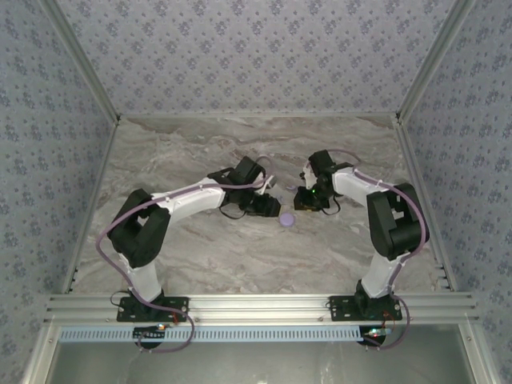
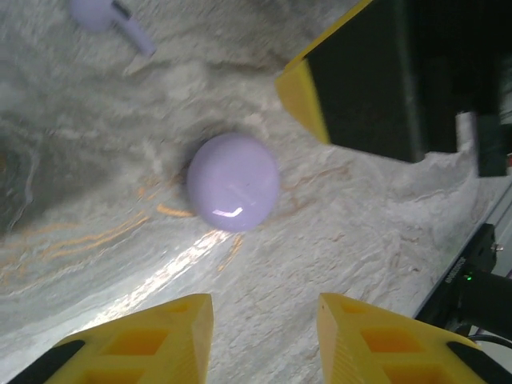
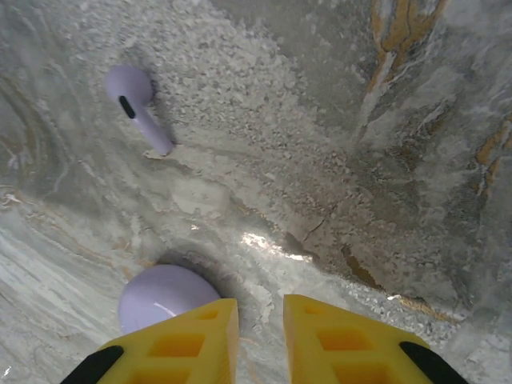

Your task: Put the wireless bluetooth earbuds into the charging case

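We see the left yellow fingers (image 2: 200,318) moderately apart and empty, with a glossy round purple plastic case (image 2: 233,182) on the marbled bench (image 2: 360,240) just ahead. The right yellow fingers (image 3: 226,318) stand narrow, holding nothing; a small purple stemmed earbud (image 3: 138,104) lies farther ahead of them.

1 purple earbud (image 3: 138,104), 1 purple chg case (image 2: 233,182).

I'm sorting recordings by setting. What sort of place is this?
Probably a robot test booth, not a home: left arm and right arm bolted to an aluminium rail, with patterned wall panels boxing in a marble-look tabletop.
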Controlling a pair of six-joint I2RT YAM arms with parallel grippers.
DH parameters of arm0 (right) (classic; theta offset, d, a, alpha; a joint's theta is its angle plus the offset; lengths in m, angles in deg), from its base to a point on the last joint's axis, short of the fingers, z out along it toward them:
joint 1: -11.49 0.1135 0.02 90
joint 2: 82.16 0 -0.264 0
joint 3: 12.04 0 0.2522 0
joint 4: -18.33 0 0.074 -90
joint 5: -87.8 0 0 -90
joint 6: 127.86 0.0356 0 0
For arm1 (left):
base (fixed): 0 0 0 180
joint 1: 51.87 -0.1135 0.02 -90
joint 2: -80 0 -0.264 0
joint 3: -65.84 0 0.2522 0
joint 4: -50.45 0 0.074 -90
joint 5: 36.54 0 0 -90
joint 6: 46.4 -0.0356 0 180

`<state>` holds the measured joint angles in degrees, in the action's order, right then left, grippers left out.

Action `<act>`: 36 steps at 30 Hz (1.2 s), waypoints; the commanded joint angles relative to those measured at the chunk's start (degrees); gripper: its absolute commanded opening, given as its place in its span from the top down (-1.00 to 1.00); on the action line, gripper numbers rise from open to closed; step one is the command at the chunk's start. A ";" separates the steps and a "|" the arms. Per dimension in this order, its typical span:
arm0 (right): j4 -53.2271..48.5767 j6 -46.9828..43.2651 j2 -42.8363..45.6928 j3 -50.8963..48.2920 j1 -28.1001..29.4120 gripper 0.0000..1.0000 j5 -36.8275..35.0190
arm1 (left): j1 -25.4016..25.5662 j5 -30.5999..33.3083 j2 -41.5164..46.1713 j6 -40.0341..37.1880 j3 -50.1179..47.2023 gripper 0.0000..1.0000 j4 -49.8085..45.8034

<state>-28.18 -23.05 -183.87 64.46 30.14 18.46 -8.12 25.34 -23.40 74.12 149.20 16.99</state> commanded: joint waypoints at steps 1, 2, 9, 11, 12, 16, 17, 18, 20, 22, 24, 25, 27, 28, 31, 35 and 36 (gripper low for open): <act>-1.41 0.48 -1.47 1.01 0.84 0.51 0.51 | -0.40 -2.85 1.17 2.44 -2.92 0.24 3.97; -1.40 0.56 -1.65 0.76 1.16 0.51 -0.17 | -0.37 -3.14 1.26 3.09 -3.92 0.25 5.04; -4.17 0.48 -2.85 0.54 3.96 0.49 -1.43 | -0.34 -1.92 1.52 5.37 -8.40 0.26 7.84; -4.37 1.26 -3.05 0.54 4.78 0.49 -1.80 | -0.44 -0.47 1.45 5.45 -8.83 0.26 7.22; -4.34 1.79 -3.14 0.54 5.19 0.48 -1.87 | -0.46 0.09 1.28 5.28 -8.90 0.27 6.69; -4.12 4.10 -3.15 0.37 6.50 0.49 -2.16 | -0.40 1.54 0.43 5.25 -9.46 0.33 5.91; -3.99 4.63 -3.14 0.45 6.82 0.49 -2.13 | -0.42 2.26 0.32 5.42 -9.64 0.35 5.59; -3.98 5.09 -3.14 0.45 7.07 0.48 -1.90 | -0.42 2.98 0.22 5.49 -9.88 0.36 5.34; -3.56 5.85 -3.05 0.45 7.77 0.49 -1.48 | -0.48 3.66 -0.04 5.46 -10.18 0.40 5.16; -2.87 6.40 -3.29 0.53 8.52 0.49 -0.52 | -0.43 4.62 -0.29 5.86 -10.46 0.44 5.03; -2.84 6.76 -3.66 0.96 9.48 0.48 -0.11 | -0.43 5.45 -0.38 6.18 -10.63 0.48 4.94; -3.01 6.90 -3.80 1.19 9.98 0.48 -0.17 | -0.49 5.82 -0.33 6.27 -10.72 0.49 4.92; -3.27 7.16 -4.05 1.57 10.93 0.49 -0.10 | -0.55 7.76 -0.14 6.60 -10.84 0.49 4.24; -3.39 7.32 -4.08 1.66 11.29 0.48 -0.12 | -0.56 8.86 -0.04 6.74 -10.81 0.49 3.72; -3.37 7.89 -3.92 1.67 12.22 0.49 -0.10 | -0.81 11.04 0.03 6.93 -11.05 0.47 2.92; -2.99 7.68 -3.43 1.86 13.00 0.48 1.36 | -1.36 11.94 0.05 7.75 -11.81 0.47 3.49; -2.76 7.43 -3.28 1.90 13.15 0.48 2.07 | -1.54 12.24 0.25 8.05 -12.08 0.47 3.82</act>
<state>-30.35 -16.24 -186.58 65.09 42.71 18.11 -9.08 35.33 -23.40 81.07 137.95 21.73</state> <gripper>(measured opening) 0.261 0.264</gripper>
